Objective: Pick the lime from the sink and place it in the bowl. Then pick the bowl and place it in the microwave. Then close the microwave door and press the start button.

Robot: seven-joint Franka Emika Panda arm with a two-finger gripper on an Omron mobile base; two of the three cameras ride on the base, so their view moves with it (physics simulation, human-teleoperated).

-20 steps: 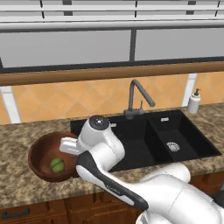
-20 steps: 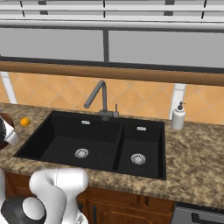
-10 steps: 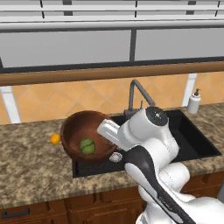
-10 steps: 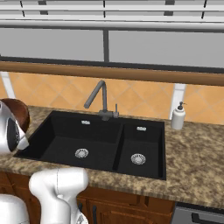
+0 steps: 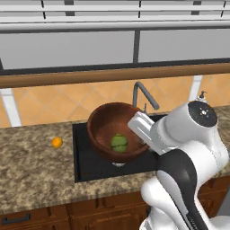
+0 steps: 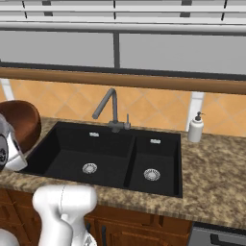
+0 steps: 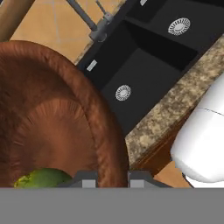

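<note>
One bowl is what I have off the counter right now, carried above the left basin of the sink, and I will place everything else against that sink. My gripper is clamped on the bowl's rim, one finger on each side of the wall; in the hand view the two dark tips straddle the reddish-brown edge at the bottom of the picture. The bowl hangs tilted, its glossy inside turned toward the left base camera.

The lime lies inside the bowl, low against the inner wall (the hand view catches just its green top beside the rim). From the right base view I see the bowl's outer wall at the left edge, over the counter just left of the sink.

Both steel drains show on the basin floors. The grey gooseneck faucet stands behind the sink, at the divide between the basins. A white soap dispenser sits on the granite counter just right of the sink's back corner. A small orange fruit rests on the counter left of the sink, well apart from the bowl.
</note>
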